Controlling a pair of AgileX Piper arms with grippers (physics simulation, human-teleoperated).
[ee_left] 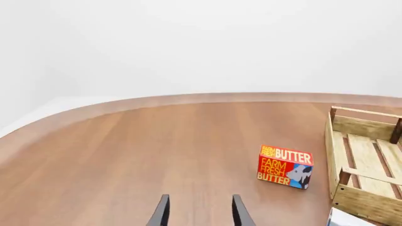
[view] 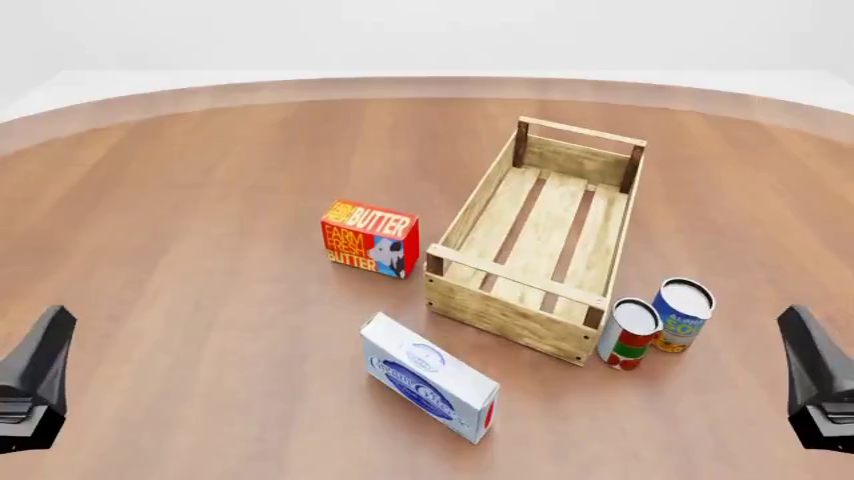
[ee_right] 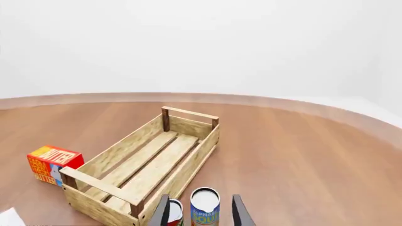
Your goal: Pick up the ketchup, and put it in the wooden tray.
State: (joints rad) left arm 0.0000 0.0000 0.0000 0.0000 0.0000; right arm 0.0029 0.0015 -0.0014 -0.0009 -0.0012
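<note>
I see no ketchup anywhere; both my pincers, left pincer (ee_left: 199,212) and right pincer (ee_right: 199,212), hang released, so I must first search beyond the wooden tray (view: 497,215) at frame centre.

light slatted wooden crate (view: 541,240) mid-table, nothing in it; red butter box (view: 370,238) just left of it; white-blue flat carton (view: 429,377) in front; two upright cans (view: 657,322) beside its near-right corner

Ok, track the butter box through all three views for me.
Front view: butter box left of the wooden tray.
Left wrist view: butter box beside the tray's end.
Right wrist view: at the picture's edge, beside the tray.
Shared landmark: the wooden tray.
</note>
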